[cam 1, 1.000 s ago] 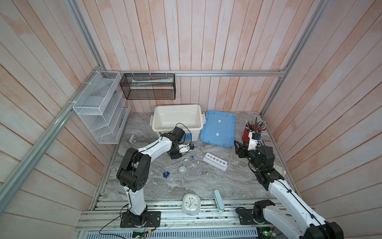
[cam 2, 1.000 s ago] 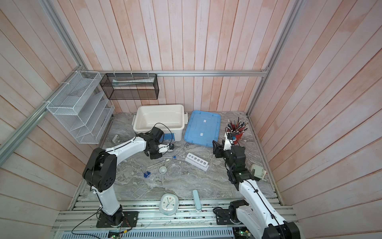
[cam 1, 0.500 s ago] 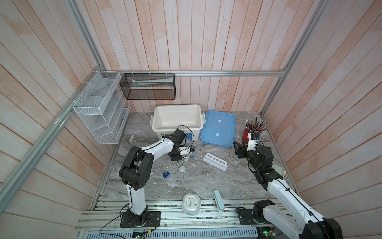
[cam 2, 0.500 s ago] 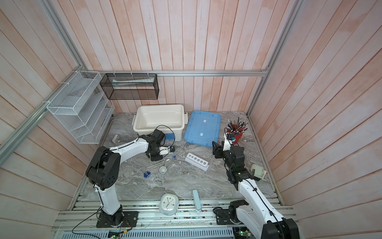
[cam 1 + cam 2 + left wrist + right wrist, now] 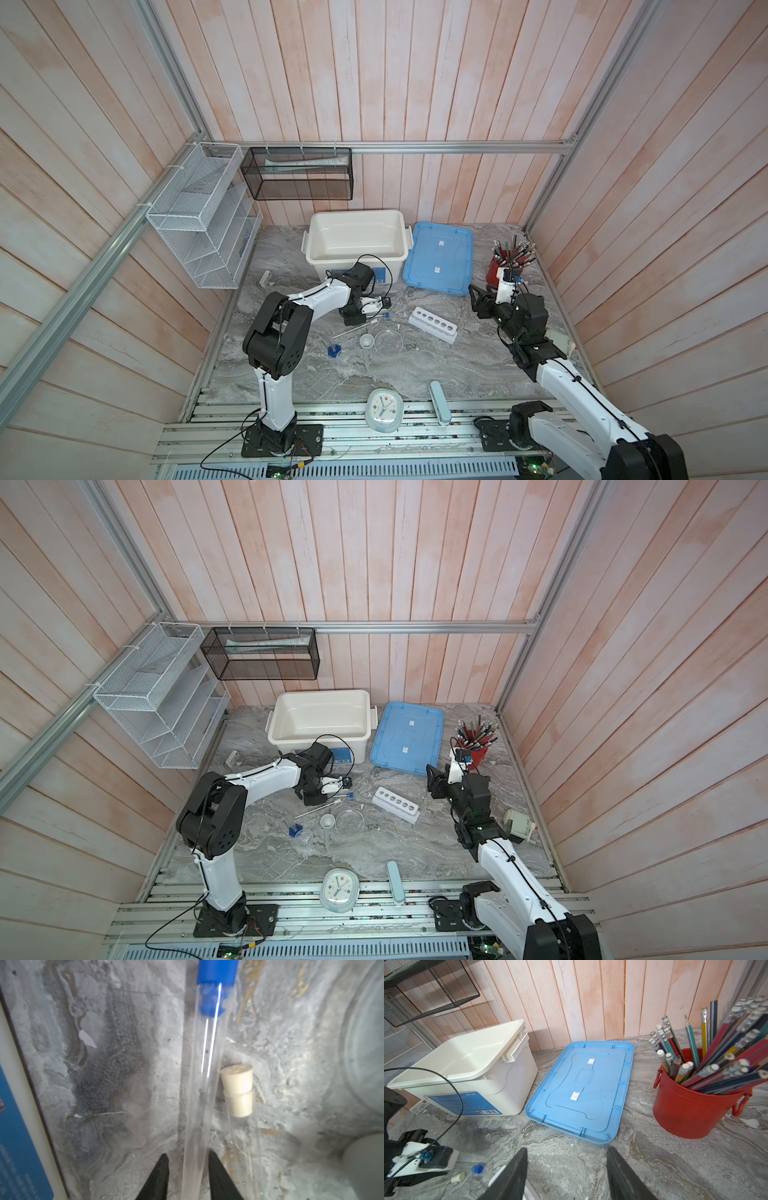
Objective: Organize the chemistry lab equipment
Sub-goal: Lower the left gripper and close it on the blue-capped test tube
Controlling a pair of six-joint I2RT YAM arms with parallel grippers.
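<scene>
1 bin (image 5: 332,266) far centre; 1 lid (image 5: 438,257) just right of it. 1 rack (image 5: 432,325) mid-table; petri dish (image 5: 388,342) near-left of rack; small dish (image 5: 366,340) just left of that. 1 clock (image 5: 384,409) at near edge.

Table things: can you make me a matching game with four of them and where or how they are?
Things:
1. rack
2. clock
3. lid
4. cup

Place or state:
A. at the front, on the rails
B. red, full of pencils
C. blue, flat beside the bin
D. white, six empty holes

Pairs: 1-D, 2-A, 3-C, 4-B.
</scene>
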